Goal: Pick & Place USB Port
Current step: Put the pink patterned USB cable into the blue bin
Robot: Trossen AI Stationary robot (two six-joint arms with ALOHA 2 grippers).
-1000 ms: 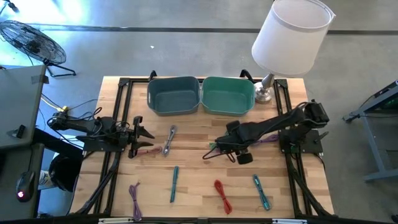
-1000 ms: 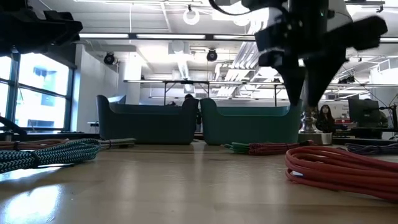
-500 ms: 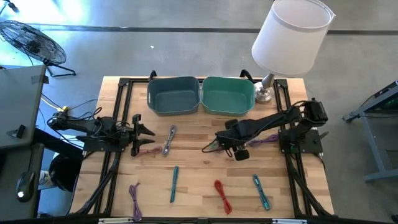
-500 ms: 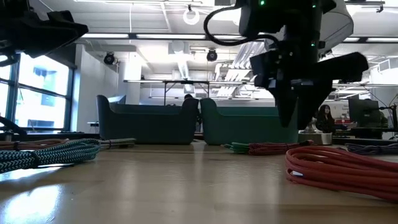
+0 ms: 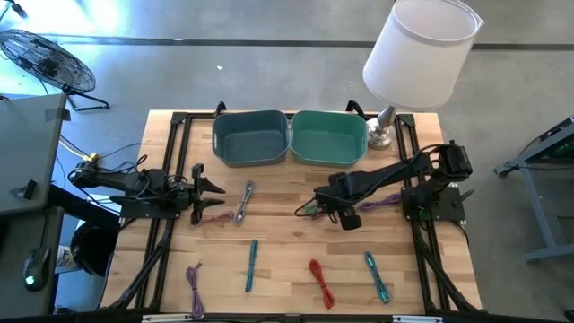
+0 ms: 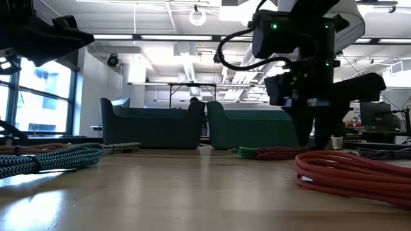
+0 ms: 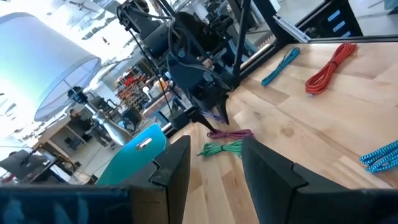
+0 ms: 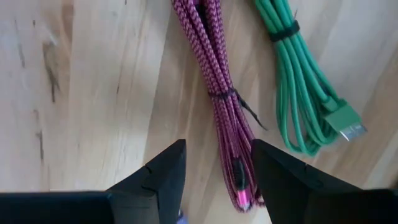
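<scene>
A magenta braided cable bundle (image 8: pixel 219 93) and a green cable bundle (image 8: pixel 303 87) with a USB plug lie side by side flat on the wooden table. My right gripper (image 8: pixel 214 186) is open just above them; its fingers stand on either side of the magenta bundle's end. In the high view it (image 5: pixel 308 213) is at mid-table, and in the low view it (image 6: pixel 316 138) reaches almost down to the tabletop. My left gripper (image 5: pixel 204 193) is open and empty at the table's left. From its wrist view (image 7: pixel 214 174) the two bundles (image 7: pixel 225 142) show farther off.
A blue-grey bin (image 5: pixel 250 137) and a green bin (image 5: pixel 329 136) stand at the far edge beside a lamp (image 5: pixel 420 54). Other cables lie about: grey (image 5: pixel 246 201), teal (image 5: pixel 252 265), purple (image 5: pixel 195 289), red (image 5: pixel 321 282), blue-teal (image 5: pixel 377 275), and a pink one (image 5: pixel 215 215) by my left gripper.
My right gripper has come down toward the table over the magenta and green bundles, staying open. The cables have not moved.
</scene>
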